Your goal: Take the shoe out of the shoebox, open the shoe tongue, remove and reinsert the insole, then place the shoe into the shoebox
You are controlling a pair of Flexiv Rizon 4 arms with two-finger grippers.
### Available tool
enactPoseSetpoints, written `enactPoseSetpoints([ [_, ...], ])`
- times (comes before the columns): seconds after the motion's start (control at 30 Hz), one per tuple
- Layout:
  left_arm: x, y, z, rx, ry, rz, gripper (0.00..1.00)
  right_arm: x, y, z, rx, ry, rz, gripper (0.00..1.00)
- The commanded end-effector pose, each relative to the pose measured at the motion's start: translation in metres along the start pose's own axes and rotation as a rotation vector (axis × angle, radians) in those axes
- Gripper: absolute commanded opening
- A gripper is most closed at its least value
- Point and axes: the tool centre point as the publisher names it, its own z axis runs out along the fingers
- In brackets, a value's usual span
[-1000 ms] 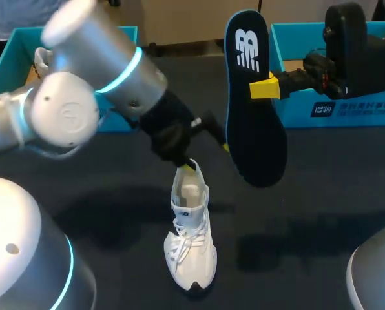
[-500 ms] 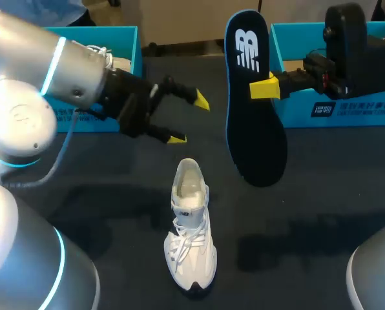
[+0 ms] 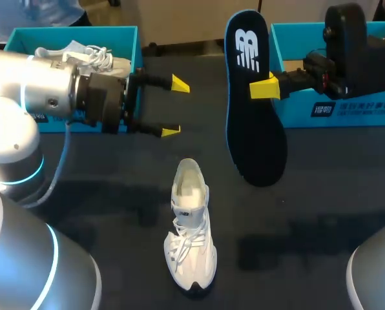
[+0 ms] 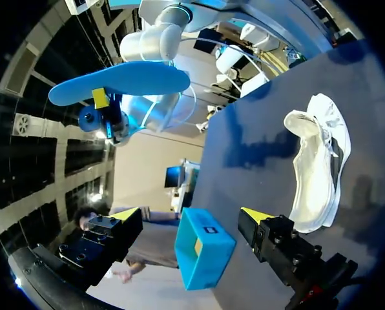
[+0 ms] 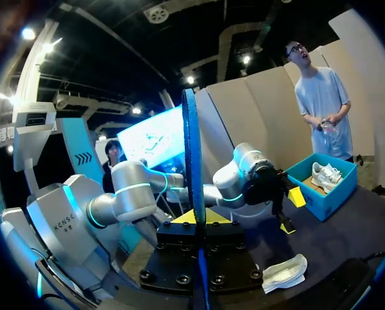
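Observation:
A white laced shoe [image 3: 191, 236] stands on the dark table, toe toward me, its mouth open; it also shows in the left wrist view [image 4: 318, 171] and the right wrist view [image 5: 283, 272]. My right gripper [image 3: 265, 87] is shut on a dark insole [image 3: 254, 97] with a blue rim, held upright in the air beyond and to the right of the shoe. In the right wrist view the insole [image 5: 191, 161] stands edge-on between the fingers of the right gripper [image 5: 197, 219]. My left gripper [image 3: 175, 107] hangs open and empty, beyond the shoe's heel and left of the insole [image 4: 118, 84].
A teal shoebox [image 3: 76, 31] at the back left holds another white shoe [image 3: 89, 55]. A second teal shoebox [image 3: 347, 110] stands at the back right behind the right arm. The left arm's grey body fills the left side.
My left arm has pulled its open gripper up and away from the shoe's heel, swinging back toward the left box. The right arm and insole have kept still.

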Motion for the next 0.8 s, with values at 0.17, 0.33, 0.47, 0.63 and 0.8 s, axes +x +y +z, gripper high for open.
enactPoseSetpoints([
  [0.17, -0.004, 0.002, 0.002, -0.011, -0.022, 0.060, 1.00, -0.002, 0.001, 0.002, 0.003, 0.001, 0.001, 0.00],
  [0.33, -0.020, 0.002, -0.004, 0.031, -0.086, 0.149, 1.00, -0.002, 0.001, 0.002, 0.003, 0.001, 0.001, 0.00],
  [0.47, -0.028, 0.003, -0.012, 0.051, -0.116, 0.217, 1.00, -0.002, 0.001, 0.002, 0.003, 0.001, 0.001, 0.00],
  [0.63, -0.033, 0.003, -0.015, 0.022, -0.127, 0.226, 1.00, -0.002, 0.001, 0.002, 0.003, 0.001, 0.001, 0.00],
  [0.8, -0.034, 0.001, -0.017, -0.028, -0.148, 0.240, 1.00, -0.049, 0.023, 0.002, 0.053, 0.095, 0.041, 0.00],
])
